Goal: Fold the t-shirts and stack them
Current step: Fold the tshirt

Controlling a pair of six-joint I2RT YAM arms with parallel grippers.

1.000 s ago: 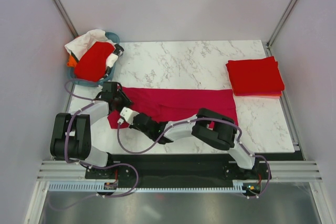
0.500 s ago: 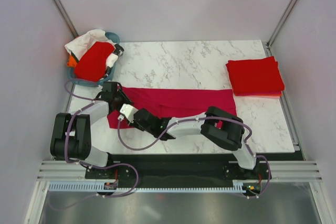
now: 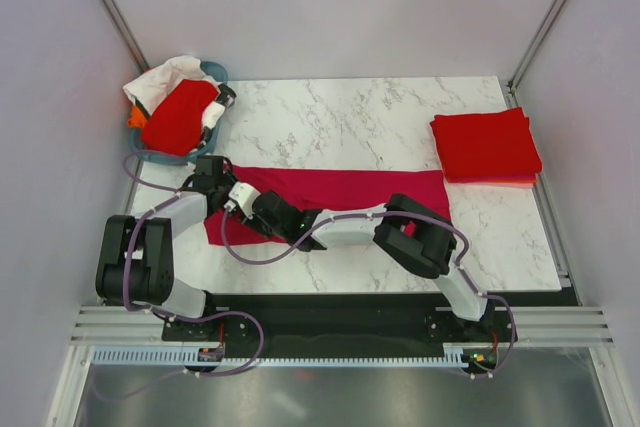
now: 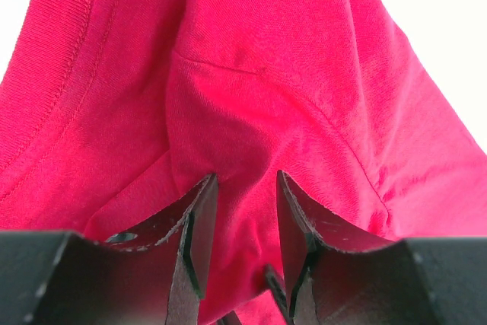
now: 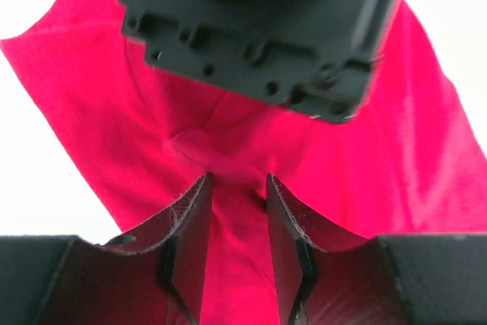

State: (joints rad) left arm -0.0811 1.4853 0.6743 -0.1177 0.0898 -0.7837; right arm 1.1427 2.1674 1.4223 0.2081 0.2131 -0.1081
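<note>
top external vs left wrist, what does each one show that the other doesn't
Only top external: the folded red stack, the teal basket holding more clothes, and the right arm. Only left wrist: the ribbed stitched edge and cloth between the left gripper's parted fingers. Both: the crimson t-shirt.

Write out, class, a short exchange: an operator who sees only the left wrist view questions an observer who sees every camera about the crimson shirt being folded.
Operator: Crimson cloth fills my jaws. Where is the other arm?
Observer: The right gripper is close beside the left gripper, its jaws around a fold of the same crimson shirt, at the shirt's left end.
Operator: Is anything folded already?
Observer: Yes. A folded red stack lies by the right edge of the table.
</note>
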